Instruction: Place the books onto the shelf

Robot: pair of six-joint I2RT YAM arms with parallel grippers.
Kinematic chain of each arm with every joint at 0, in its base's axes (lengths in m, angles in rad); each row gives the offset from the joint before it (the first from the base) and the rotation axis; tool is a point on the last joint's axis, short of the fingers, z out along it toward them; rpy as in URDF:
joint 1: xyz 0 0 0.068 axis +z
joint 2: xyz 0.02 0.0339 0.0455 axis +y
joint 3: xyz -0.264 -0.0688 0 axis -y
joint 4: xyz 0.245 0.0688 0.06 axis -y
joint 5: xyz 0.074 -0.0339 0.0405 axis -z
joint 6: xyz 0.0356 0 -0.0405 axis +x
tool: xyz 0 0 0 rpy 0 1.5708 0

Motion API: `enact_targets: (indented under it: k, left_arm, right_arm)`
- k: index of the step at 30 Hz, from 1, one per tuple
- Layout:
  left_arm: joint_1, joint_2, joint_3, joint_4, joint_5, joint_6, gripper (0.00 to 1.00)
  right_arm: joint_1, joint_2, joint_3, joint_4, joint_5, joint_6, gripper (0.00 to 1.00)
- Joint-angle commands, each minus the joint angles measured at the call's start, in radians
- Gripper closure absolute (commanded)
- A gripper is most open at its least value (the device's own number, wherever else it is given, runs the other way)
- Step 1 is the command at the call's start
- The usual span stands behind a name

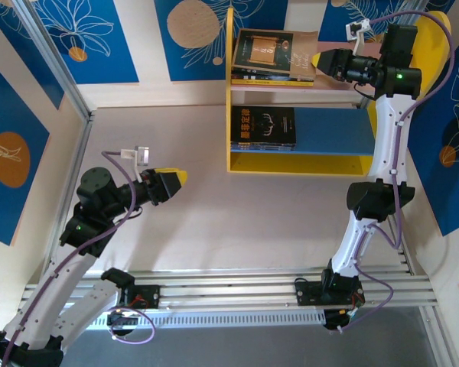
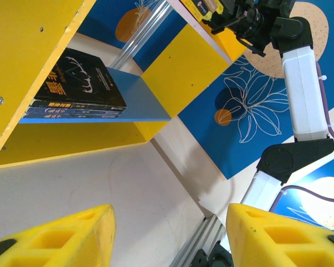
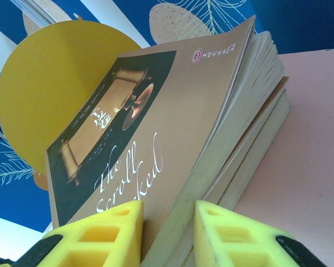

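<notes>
Top view: the right gripper (image 1: 316, 59) reaches the shelf's (image 1: 229, 115) pink board (image 1: 344, 82), at the brown book (image 1: 279, 47) topping a pile. Dark books (image 1: 262, 126) lie below.

Left wrist: the left gripper (image 2: 170, 222) idles, spread and empty.

Right wrist: fingers (image 3: 100, 233) pinch the brown book's edge, probably to square it.

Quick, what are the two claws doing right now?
Left gripper: open, empty.
Right gripper: straddles the brown book at its edge; grip cannot be told.

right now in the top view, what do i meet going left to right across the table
left pincer → shelf's yellow left panel → dark book stack → right pincer
</notes>
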Motion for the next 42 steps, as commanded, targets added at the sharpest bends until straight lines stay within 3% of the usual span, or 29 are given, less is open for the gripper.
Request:
enact_targets:
  k: [1, 42]
  left_arm:
    - [-0.002, 0.002, 0.032, 0.025, -0.001, 0.004, 0.44]
    - [-0.002, -0.002, 0.028, 0.046, 0.006, -0.012, 0.44]
  right_arm:
    - [-0.011, 0.035, 0.031, -0.039, -0.072, -0.009, 0.72]
    - [0.013, 0.137, 0.133, 0.093, -0.2, 0.1, 0.52]
